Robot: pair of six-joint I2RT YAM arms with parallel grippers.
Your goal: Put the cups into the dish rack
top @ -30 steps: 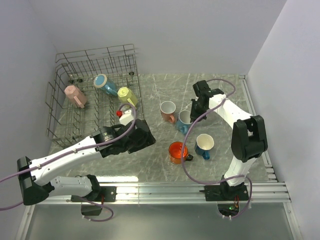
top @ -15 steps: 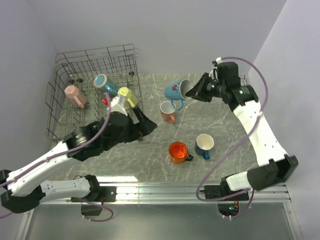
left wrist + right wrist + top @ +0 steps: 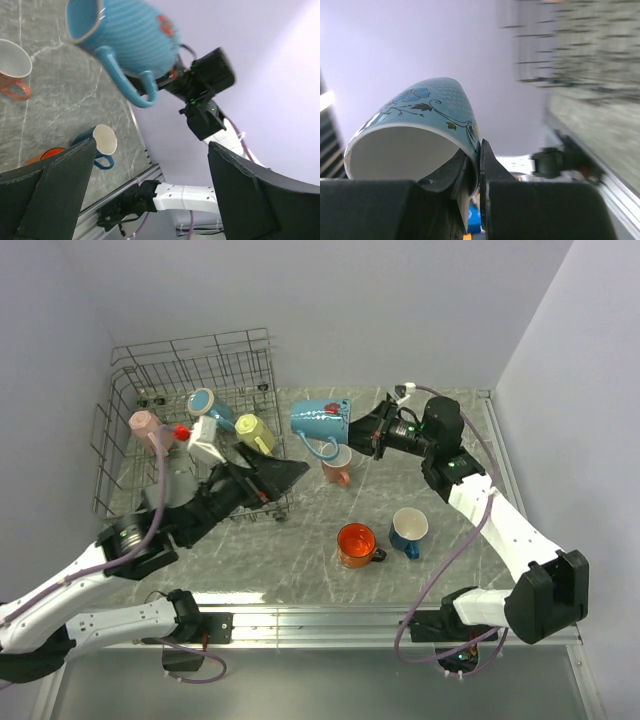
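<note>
"How full was the rack (image 3: pixel 190 344)?"

"Pink cup (image 3: pixel 147 427), light-blue cup (image 3: pixel 207 406) and yellow cup (image 3: pixel 255 430) lay inside. Left jaws gaped empty beside it; right jaws gripped the teal cup (image 3: pixel 322 420) aloft. Salmon cup (image 3: pixel 338 468), orange cup (image 3: pixel 355 543) and navy cup (image 3: pixel 408 528) waited on the table (image 3: pixel 300 555)."

Seven cups are showing in all, one of each colour: one pink cup (image 3: pixel 144 425), one light blue cup (image 3: pixel 207 407), one yellow cup (image 3: pixel 255 430), one salmon cup (image 3: pixel 337 471), one orange cup (image 3: pixel 355 543), one dark blue cup (image 3: pixel 408 529) and one teal cup (image 3: pixel 322 420). Three of them are lying in the one rack (image 3: pixel 190 355), three are sitting on the one bench (image 3: pixel 300 550), and one is hanging in the air. Two arms are showing, the left arm (image 3: pixel 90 580) and the right arm (image 3: pixel 500 525), each carrying one gripper: the left gripper (image 3: pixel 152 145) and the right gripper (image 3: pixel 371 430).
</note>
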